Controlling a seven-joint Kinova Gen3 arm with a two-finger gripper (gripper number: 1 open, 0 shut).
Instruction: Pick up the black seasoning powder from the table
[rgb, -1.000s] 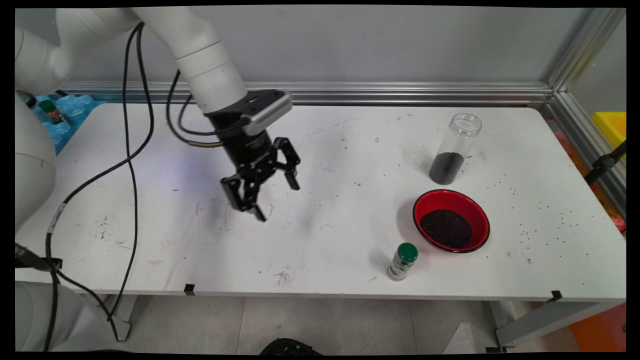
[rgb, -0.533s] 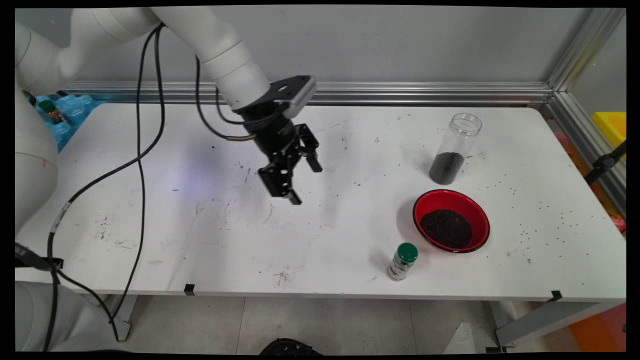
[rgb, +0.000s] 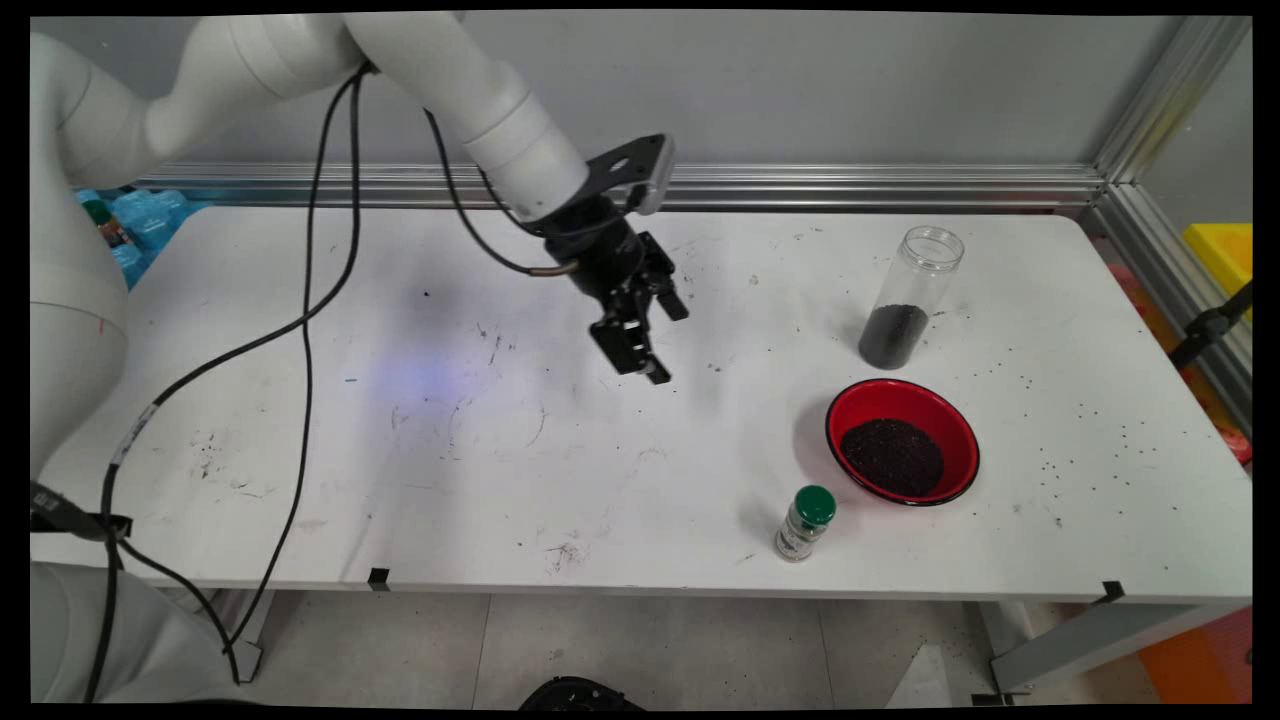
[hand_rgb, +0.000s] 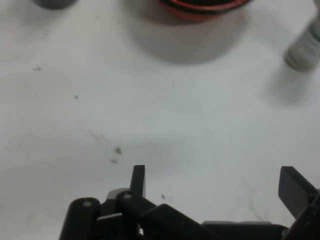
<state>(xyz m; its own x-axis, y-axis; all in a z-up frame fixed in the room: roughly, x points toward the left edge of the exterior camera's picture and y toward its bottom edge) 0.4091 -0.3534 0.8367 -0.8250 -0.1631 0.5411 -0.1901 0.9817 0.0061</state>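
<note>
Surface (rgb: 500, 480) white and scuffed, dark smudges across the middle. Arm (rgb: 500, 110) reaches in from upper left, black cables hanging off it, wrist tilted down and to the right. I read the jaws as released: in the hand view the two fingers stand well apart with only bare surface between them, nothing gripped and nothing touched. In the main view they hang above the middle of the surface, well apart from every object. Nearest things all lie to their right. Clear jar (rgb: 910, 300) stands upright toward the rear, lid off, dark granules filling roughly its lower third. Red bowl (rgb: 850, 405) sits just in front of the jar, a heap of the same dark granules (rgb: 892, 457) inside. Small bottle (rgb: 803, 523) with green cap stands upright near the front edge, just beside the bowl's left front, not touching it. Hand view catches the bowl's rim at its top edge, bottle at upper right. Loose dark specks (rgb: 1090, 440) scattered right of the bowl
</note>
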